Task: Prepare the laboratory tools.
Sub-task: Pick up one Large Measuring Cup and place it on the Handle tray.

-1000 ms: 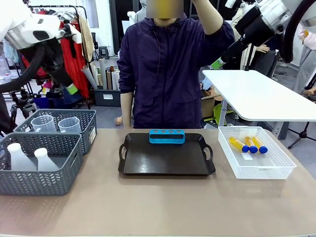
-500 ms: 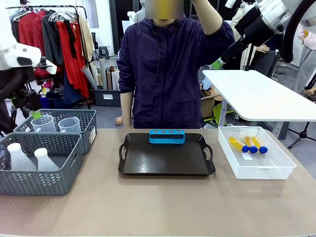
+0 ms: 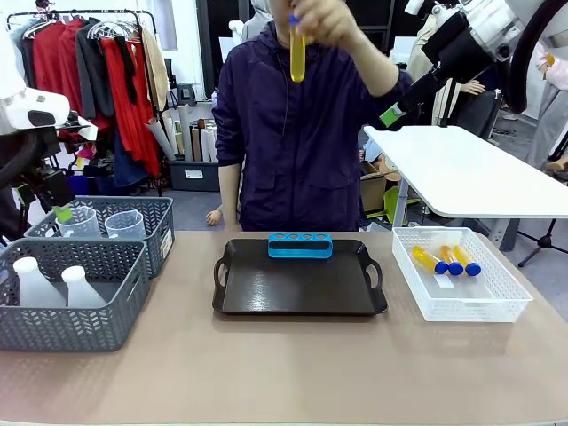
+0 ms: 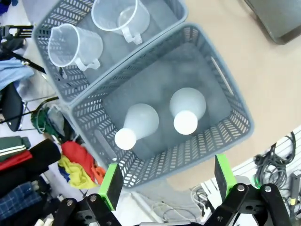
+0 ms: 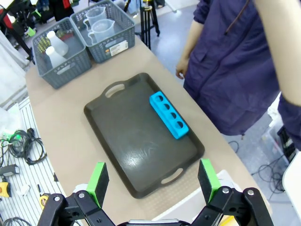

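Flasks (image 4: pixel 187 110) in grey basket (image 4: pixel 237 120) beyond spread left fingers (image 4: pixel 111 186), untouched; right fingers (image 5: pixel 98 181) spread, rack (image 5: pixel 169 115) far below.

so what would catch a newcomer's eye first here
The person's hand holds a tube of yellow liquid upright, high over the far side of the table. Below it, a dark tray at the table's middle carries an empty blue rack at its far edge. The left claw hangs open above a grey basket with two white flasks.
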Action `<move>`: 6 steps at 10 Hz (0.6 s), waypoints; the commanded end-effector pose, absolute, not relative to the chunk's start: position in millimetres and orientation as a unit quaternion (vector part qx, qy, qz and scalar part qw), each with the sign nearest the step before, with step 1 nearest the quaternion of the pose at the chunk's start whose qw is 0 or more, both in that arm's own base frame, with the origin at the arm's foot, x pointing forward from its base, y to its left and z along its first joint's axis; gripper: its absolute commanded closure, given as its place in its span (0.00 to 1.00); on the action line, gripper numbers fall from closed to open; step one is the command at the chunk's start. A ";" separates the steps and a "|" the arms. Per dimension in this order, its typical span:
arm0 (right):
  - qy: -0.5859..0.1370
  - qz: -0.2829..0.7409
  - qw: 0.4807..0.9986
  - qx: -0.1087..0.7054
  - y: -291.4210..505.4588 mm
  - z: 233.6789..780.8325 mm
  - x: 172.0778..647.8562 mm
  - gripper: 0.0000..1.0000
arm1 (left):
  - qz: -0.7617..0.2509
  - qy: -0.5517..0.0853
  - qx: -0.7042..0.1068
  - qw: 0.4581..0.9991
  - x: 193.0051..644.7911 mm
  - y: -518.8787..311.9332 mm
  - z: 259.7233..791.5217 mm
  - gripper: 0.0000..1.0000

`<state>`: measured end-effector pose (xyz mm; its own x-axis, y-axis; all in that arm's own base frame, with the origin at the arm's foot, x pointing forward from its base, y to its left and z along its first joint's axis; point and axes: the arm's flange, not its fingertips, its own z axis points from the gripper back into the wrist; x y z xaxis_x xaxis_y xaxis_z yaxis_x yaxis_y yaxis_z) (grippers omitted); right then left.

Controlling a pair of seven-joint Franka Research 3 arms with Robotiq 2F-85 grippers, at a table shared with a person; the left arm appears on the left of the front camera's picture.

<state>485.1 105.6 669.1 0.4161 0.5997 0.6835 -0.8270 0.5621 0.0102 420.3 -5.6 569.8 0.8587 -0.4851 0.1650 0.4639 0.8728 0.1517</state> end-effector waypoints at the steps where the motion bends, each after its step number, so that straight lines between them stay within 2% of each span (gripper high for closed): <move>1: -0.323 0.434 0.822 0.177 105.0 669.6 485.1 0.00 | -0.248 -0.100 0.057 0.962 420.2 -4.1 571.6 0.00; 4: -0.323 0.434 0.822 0.177 105.0 669.6 485.1 0.00 | -0.247 -0.099 0.053 0.963 420.3 -5.6 569.9 0.00; 6: -0.323 0.434 0.822 0.177 105.0 669.6 485.1 0.00 | -0.225 -0.064 0.047 0.971 457.2 -10.9 558.6 0.00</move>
<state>485.0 105.6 669.1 0.4161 0.5997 0.6835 -0.8269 0.5622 0.0101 436.2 -7.0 558.9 0.8695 -0.4753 0.1343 0.4586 0.8779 0.1381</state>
